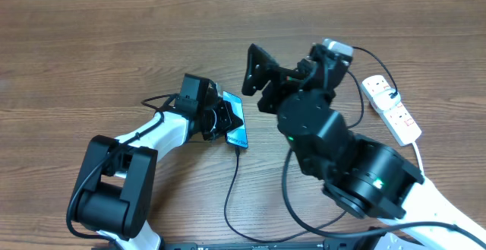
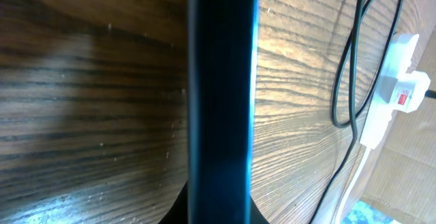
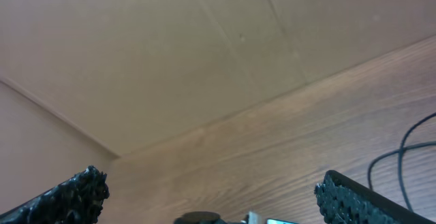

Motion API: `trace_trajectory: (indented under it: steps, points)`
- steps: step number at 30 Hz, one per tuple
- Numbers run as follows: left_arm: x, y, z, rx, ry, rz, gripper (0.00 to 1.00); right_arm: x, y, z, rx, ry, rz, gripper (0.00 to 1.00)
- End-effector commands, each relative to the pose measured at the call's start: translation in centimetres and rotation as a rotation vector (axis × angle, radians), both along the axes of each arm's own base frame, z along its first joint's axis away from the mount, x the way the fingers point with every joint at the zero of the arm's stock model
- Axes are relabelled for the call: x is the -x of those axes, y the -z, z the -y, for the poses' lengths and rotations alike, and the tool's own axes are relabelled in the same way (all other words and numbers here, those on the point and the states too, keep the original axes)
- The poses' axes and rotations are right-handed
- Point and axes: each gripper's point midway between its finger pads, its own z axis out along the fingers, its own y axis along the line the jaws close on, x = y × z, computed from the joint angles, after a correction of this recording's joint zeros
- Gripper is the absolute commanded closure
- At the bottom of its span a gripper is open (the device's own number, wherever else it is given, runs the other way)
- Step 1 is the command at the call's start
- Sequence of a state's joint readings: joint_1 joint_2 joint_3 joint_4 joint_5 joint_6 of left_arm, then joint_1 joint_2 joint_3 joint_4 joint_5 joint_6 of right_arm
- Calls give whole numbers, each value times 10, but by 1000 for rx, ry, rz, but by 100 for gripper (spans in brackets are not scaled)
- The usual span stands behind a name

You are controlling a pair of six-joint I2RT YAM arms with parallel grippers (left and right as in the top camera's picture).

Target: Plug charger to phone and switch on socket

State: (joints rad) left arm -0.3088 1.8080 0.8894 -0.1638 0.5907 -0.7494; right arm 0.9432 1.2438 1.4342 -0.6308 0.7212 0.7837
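Note:
The phone (image 1: 236, 129), its screen blue-teal, is held tilted just above the table's middle. My left gripper (image 1: 222, 121) is shut on its left side. In the left wrist view the phone (image 2: 221, 94) shows edge-on between the jaws (image 2: 219, 214). The charger's thin black cable (image 1: 230, 197) runs from the phone's near end toward the front edge; its plug tip (image 1: 238, 150) meets the phone, and I cannot tell whether it is seated. The white socket strip (image 1: 392, 109) lies at the right, a red switch (image 2: 403, 99) showing. My right gripper (image 1: 261, 81) is open, empty, raised right of the phone.
The strip's thick white cord (image 1: 420, 155) runs toward the front right. Black cable loops (image 2: 349, 81) lie between phone and strip. In the right wrist view the open fingers (image 3: 218, 200) frame wood table and a beige wall (image 3: 170, 47).

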Motion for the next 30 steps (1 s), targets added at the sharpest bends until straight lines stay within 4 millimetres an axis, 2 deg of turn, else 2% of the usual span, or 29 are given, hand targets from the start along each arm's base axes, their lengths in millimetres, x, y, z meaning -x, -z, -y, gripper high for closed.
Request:
trace_trajectory:
  steps: [1,5,10,14,19,21,26,30]
  points:
    - [2,12,5,3,-12,-48,96,-7,6,-5,41,9,-3,0]
    - [6,31,6,12,-37,-118,95,-14,11,-14,42,9,-3,0]
    - [6,42,10,32,-31,-133,96,-20,21,-23,62,9,-15,0]
    - [8,54,7,10,-40,-155,92,-24,30,-28,83,11,-27,0]
    - [15,69,5,-1,-58,-213,91,-25,37,-25,133,7,-44,0]
    - [16,70,5,-2,-59,-218,89,-22,44,-17,175,12,-71,0]
    - [15,70,4,-3,-59,-217,81,-12,73,21,288,27,-215,0]
    - [16,70,4,-3,-59,-218,77,-8,96,60,241,105,-374,0]
